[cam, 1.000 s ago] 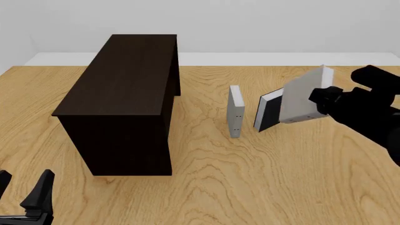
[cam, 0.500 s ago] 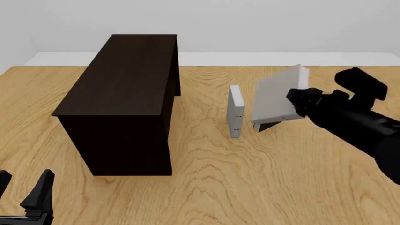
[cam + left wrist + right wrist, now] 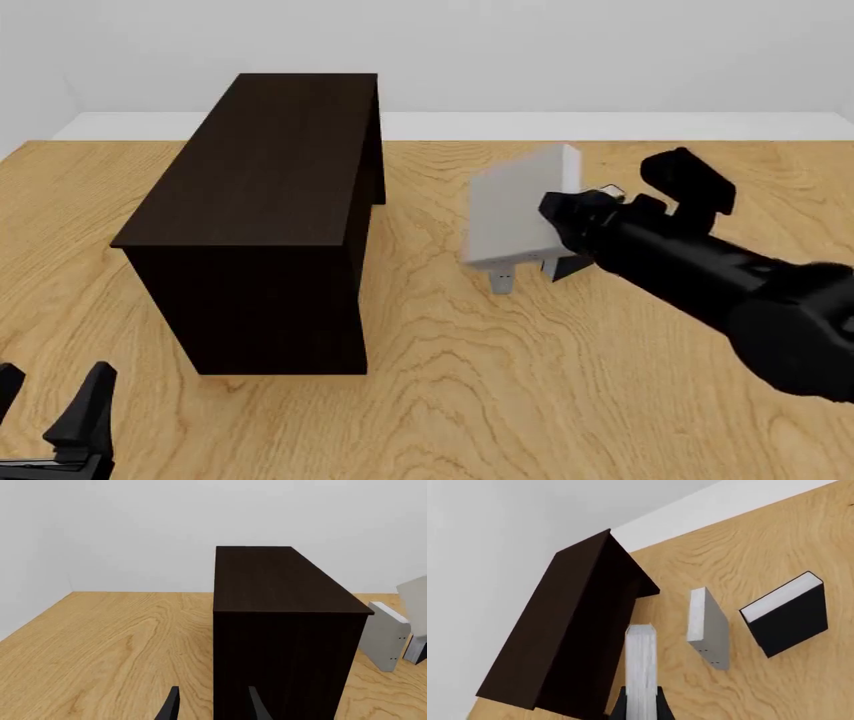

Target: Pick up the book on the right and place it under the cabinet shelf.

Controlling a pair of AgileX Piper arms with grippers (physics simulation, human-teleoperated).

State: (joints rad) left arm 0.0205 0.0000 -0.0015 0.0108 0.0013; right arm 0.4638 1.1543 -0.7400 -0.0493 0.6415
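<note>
Wood-grain table [image 3: 534, 400] under plain white walls, with the cabinet [image 3: 267, 220] standing dark toward the left. From where I stand, the pick-up looks done: the right gripper [image 3: 567, 232] pinches the book [image 3: 521, 215] by one edge and holds it clear of the table, in the air above the other grey book [image 3: 708, 630] and the black book [image 3: 790, 615], near the cabinet's open side. What's left is sliding it in under the shelf and letting go. The left gripper [image 3: 212, 707] idles near the cabinet's near end, fingers spread, holding nothing.
</note>
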